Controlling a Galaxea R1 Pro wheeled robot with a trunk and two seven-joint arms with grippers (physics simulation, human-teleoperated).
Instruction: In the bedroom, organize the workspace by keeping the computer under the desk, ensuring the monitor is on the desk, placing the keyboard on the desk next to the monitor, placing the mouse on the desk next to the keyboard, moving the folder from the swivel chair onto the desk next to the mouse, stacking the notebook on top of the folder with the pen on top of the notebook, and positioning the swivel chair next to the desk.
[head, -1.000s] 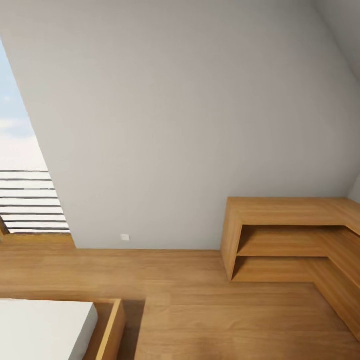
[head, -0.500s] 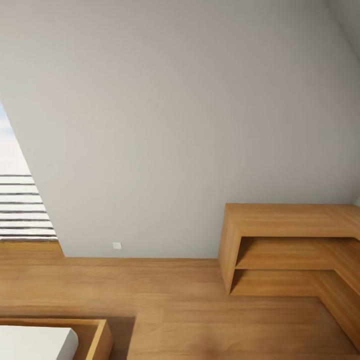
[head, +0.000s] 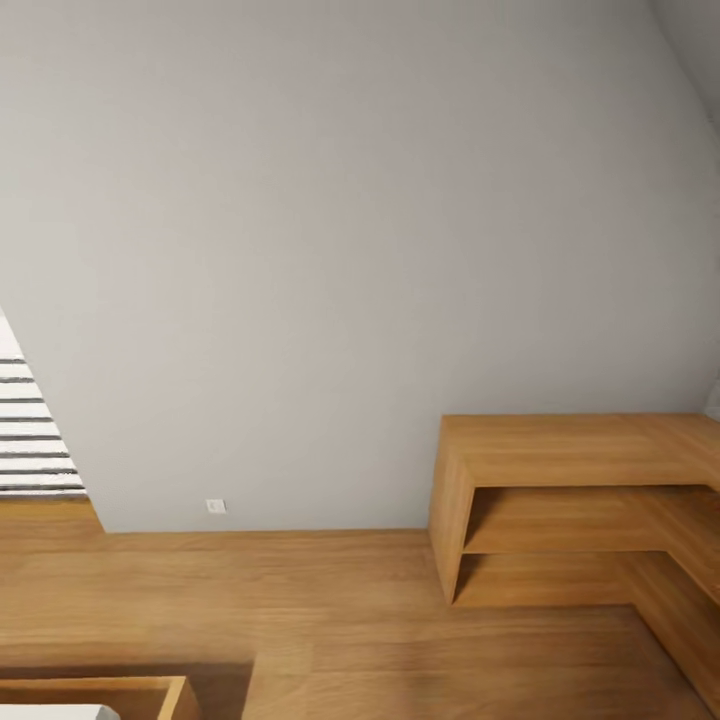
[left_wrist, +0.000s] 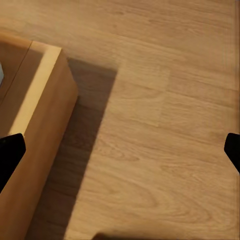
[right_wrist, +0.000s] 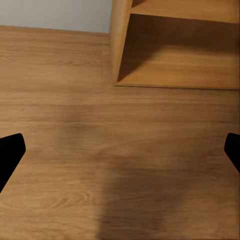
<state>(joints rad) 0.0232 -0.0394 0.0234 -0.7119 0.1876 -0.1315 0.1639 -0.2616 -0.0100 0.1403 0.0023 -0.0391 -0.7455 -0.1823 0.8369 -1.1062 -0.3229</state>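
I see a sloped grey wall (head: 350, 250) of the bedroom, low wood shelf (head: 580, 450) at lower right, bed frame (left_wrist: 35, 130) corner lower left, left pincer (left_wrist: 120, 150) and right pincer (right_wrist: 120, 150) both spread wide over floor (head: 330, 610).

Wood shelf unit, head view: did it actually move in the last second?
No. The shelf unit keeps its place against the wall outlet; both shifted together, so the camera moved.

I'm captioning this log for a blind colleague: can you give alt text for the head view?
A large sloped grey-white wall rises over a light wood floor, with a low light-wood shelf unit at the right. A slatted window shows at the left edge, a small white outlet low on the wall, and a wooden bed frame corner at the lower left.
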